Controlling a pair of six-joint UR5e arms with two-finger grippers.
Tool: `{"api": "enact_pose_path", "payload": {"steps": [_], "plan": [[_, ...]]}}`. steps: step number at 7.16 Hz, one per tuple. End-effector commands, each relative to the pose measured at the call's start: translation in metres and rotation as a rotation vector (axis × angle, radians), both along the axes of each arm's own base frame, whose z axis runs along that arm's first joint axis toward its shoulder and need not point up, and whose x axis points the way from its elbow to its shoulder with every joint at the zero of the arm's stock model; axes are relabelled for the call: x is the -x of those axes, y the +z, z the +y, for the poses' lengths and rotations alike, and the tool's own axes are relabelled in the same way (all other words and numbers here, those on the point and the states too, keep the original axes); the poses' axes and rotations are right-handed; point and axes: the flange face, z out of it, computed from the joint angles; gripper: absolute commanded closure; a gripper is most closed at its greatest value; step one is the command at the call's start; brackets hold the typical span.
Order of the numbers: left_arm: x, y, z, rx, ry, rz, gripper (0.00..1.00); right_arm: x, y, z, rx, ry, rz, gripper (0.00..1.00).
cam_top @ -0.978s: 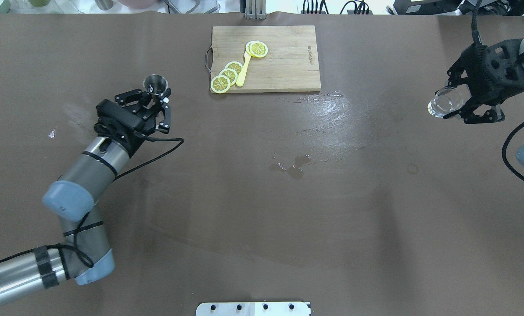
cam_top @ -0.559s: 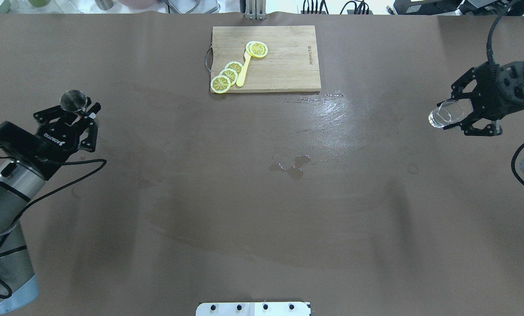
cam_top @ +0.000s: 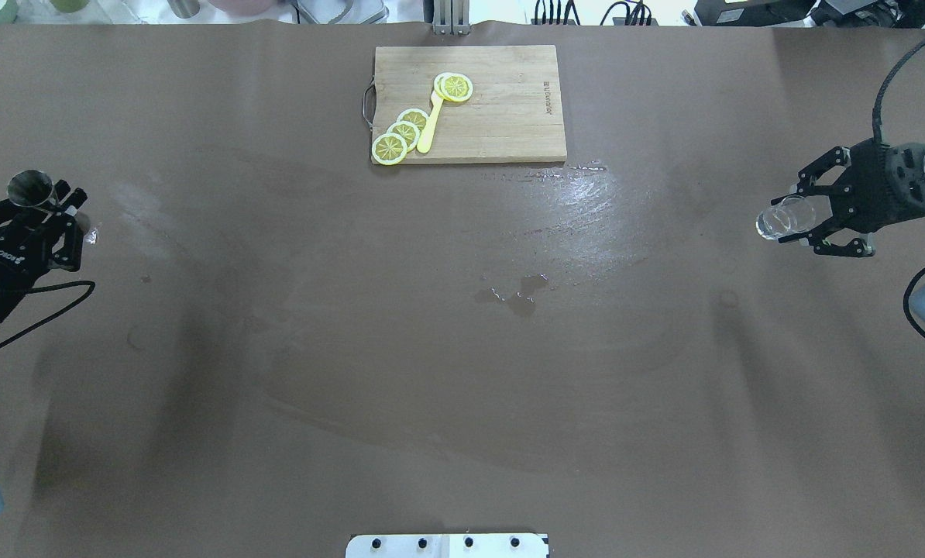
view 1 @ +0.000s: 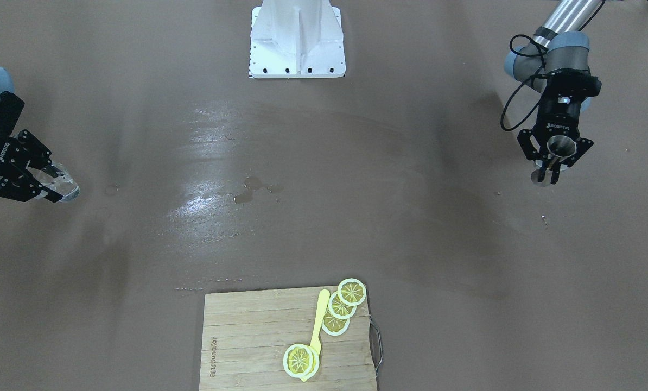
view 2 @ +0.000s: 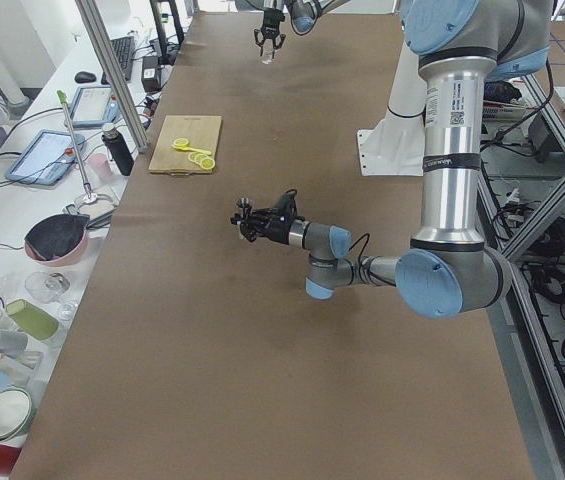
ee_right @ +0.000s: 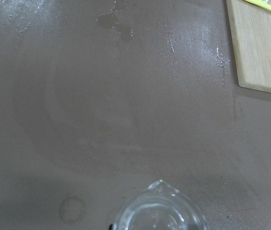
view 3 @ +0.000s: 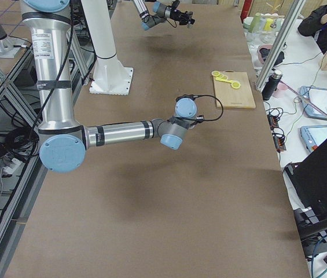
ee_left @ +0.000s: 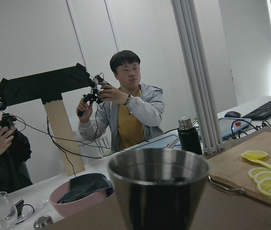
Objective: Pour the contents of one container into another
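A small steel cup (cam_top: 30, 189) sits upright between the fingers of my left gripper (cam_top: 32, 203), which is shut on it above the table's far left edge. The left wrist view shows the same steel cup (ee_left: 159, 190) close up, its inside dark. Across the table, my right gripper (cam_top: 805, 217) is shut on a clear glass (cam_top: 780, 218) with a pouring lip, held above the right side. From the front, the steel cup (view 1: 561, 145) is at the right and the glass (view 1: 59, 183) at the left. The glass's rim (ee_right: 160, 211) shows low in the right wrist view.
A wooden cutting board (cam_top: 501, 116) with lemon slices (cam_top: 400, 136) and a yellow spoon (cam_top: 430, 124) lies at the far middle. A small puddle (cam_top: 520, 293) and wet streaks mark the table's centre. People sit beyond the far edge, among bottles and bowls.
My left arm has swung the steel cup from beside the cutting board out to the table's left edge. The right gripper has drifted a little nearer and lower with the glass.
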Motion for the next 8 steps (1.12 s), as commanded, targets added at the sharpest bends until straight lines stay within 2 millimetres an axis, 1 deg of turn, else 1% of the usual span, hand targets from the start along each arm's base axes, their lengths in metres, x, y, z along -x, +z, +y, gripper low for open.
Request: {"api": "enact_pose_path", "payload": {"steps": [1, 2, 3, 4, 5, 6, 7, 8], "plan": [[0.034, 0.062, 0.004, 0.082, 0.010, 0.048, 1.00, 0.024, 0.032, 0.009, 0.052, -0.014, -0.059, 1.00], [0.047, 0.082, 0.011, 0.162, 0.011, 0.112, 1.00, 0.038, 0.036, 0.012, 0.075, -0.027, -0.056, 1.00], [0.046, 0.085, 0.009, 0.217, -0.013, 0.152, 1.00, 0.064, 0.034, 0.010, 0.083, -0.065, -0.056, 1.00], [0.055, 0.097, 0.018, 0.244, -0.076, 0.124, 1.00, 0.089, 0.031, 0.021, 0.111, -0.102, -0.061, 1.00], [0.059, 0.106, 0.026, 0.283, -0.101, 0.181, 1.00, 0.095, 0.031, 0.026, 0.128, -0.112, -0.064, 1.00], [0.063, 0.116, 0.029, 0.336, -0.165, 0.218, 1.00, 0.102, 0.031, 0.031, 0.153, -0.123, -0.066, 1.00], [0.056, 0.111, 0.023, 0.363, -0.232, 0.206, 1.00, 0.109, 0.033, 0.037, 0.177, -0.135, -0.065, 1.00], [0.044, 0.105, 0.019, 0.406, -0.277, 0.235, 1.00, 0.110, 0.034, 0.041, 0.186, -0.143, -0.064, 1.00]]}}
